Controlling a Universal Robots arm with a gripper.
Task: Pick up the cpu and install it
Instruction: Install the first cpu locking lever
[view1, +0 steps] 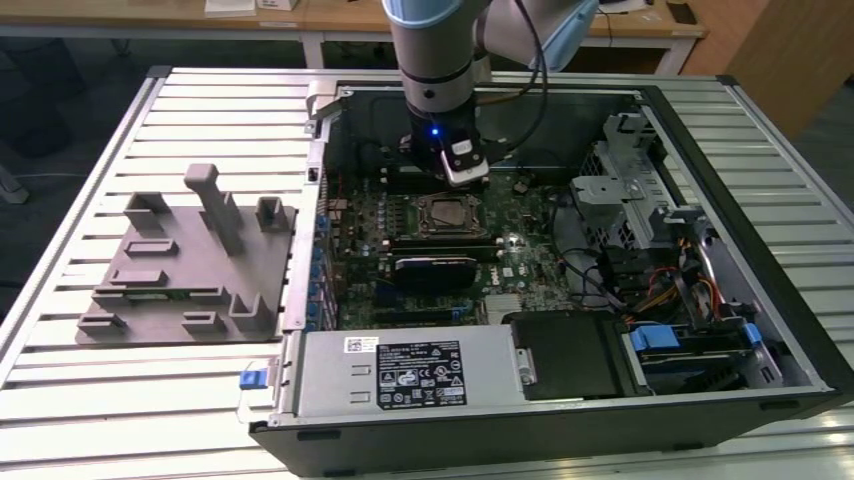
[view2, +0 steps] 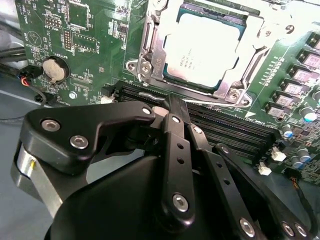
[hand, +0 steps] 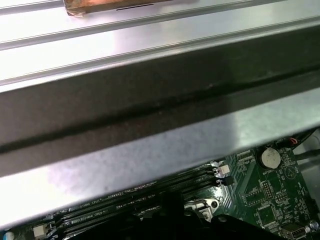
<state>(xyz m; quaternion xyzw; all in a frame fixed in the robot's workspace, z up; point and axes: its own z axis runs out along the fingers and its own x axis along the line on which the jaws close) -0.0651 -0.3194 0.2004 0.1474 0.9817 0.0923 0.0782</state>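
Gripper (view2: 167, 107) above the motherboard, fingers drawn together with nothing between them.

In the second wrist view the closed fingertips hang over the memory slots (view2: 225, 127), just beside the socket frame (view2: 150, 55), where the cpu (view2: 202, 47) sits seated. In the exterior view the arm stands inside the open computer case (view1: 747, 300), the grey holder block (view1: 187, 265) well apart on the table (view1: 80, 180).

I see a ribbed metal worktop (view1: 80, 180). An open computer case (view1: 747, 130) lies on it. A grey holder block (view1: 174, 270) sits beside the case, toward the exterior view's left.
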